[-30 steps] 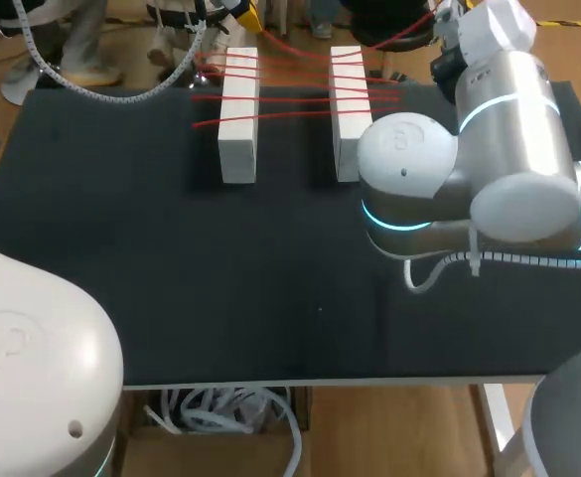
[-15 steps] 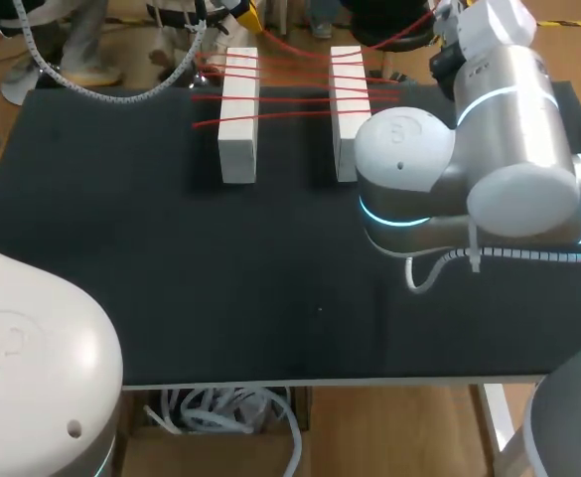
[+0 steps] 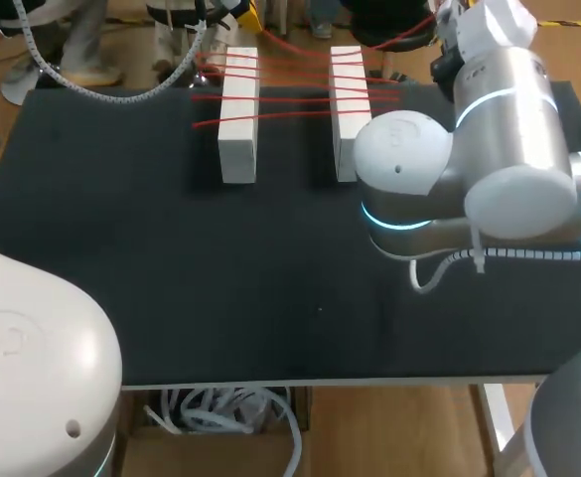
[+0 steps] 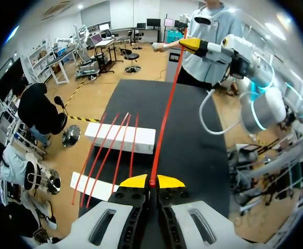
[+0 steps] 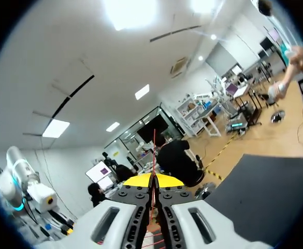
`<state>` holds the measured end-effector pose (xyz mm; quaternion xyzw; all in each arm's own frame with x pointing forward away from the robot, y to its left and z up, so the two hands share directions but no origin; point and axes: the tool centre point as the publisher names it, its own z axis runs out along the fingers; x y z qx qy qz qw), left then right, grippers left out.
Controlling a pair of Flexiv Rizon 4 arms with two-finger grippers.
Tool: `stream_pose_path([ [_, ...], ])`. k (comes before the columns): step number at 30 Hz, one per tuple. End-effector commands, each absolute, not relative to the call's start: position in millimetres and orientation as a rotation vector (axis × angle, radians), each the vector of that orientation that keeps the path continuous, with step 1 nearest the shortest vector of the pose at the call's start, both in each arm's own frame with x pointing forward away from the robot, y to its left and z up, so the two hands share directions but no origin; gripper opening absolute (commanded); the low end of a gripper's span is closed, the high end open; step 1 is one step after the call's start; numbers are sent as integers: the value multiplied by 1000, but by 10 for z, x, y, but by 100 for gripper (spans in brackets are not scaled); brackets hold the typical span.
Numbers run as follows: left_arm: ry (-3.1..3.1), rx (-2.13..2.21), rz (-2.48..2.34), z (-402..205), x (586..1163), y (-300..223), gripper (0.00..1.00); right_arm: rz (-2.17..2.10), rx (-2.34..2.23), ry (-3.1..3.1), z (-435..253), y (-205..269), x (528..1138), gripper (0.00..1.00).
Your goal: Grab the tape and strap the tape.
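Since the left pincer [image 4: 152, 182] is closed tight on the red tape [image 4: 164, 116], which runs slack above the table [image 4: 192, 145] past the two white blocks [image 4: 121, 138] to the right pincer [image 5: 154, 181], also clamped on it, I would pull it taut and lay this strand parallel to those already across the blocks

Left jaws pinch tape [image 4: 166, 114], which runs slack to right jaws. More tape strands cross two white blocks [image 4: 120, 137] on table [image 4: 187, 155].
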<state>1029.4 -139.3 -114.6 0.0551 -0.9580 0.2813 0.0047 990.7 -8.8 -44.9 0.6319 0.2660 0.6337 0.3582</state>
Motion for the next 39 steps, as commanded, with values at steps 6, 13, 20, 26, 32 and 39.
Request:
stream_pose_path([
  [6,-3000,173,874,-1137,10300,-1396,0,1445,1406,818,-296,135,9788,0],
  [13,-3000,173,874,-1137,10300,-1396,0,1287,1238,971,-234,333,9701,0],
  [20,-3000,173,874,-1137,10300,-1396,0,1155,1129,1092,-281,486,9606,0],
  [26,-3000,173,874,-1137,10300,-1396,0,1116,1047,1120,-234,633,9613,0],
  [32,-3000,173,874,-1137,10300,-1396,0,1103,980,1134,-212,789,9656,0],
  [39,-3000,173,874,-1137,10300,-1396,0,1098,936,1126,-239,934,9759,0],
])
